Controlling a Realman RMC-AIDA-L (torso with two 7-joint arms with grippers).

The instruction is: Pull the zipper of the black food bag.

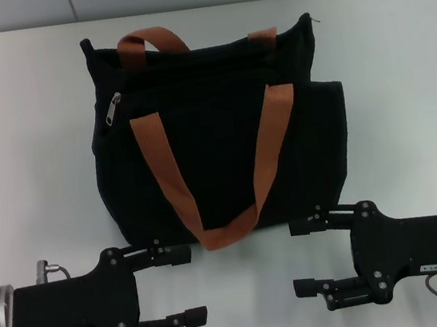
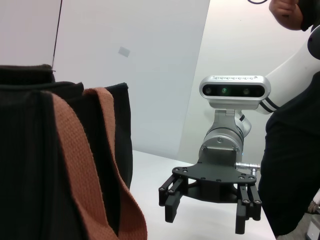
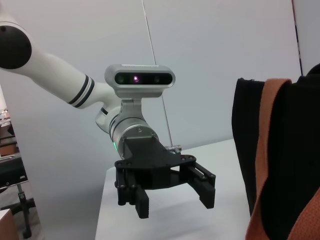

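A black food bag (image 1: 214,132) lies on a white desk (image 1: 24,157), its zipper (image 1: 115,108) near the upper left corner. Both the left end effector (image 1: 182,285) and the right end effector (image 1: 307,255) rest released near the bag's bottom edge. Nothing is grasped yet; judging by position, the next move is reaching to the zipper pull.

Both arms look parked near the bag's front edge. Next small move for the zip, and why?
Probably send the left gripper forward toward the zipper: both grippers hang open, clear of the black food bag, and the slider sits at the bag's upper left, on that arm's side. The right gripper is farther from it.
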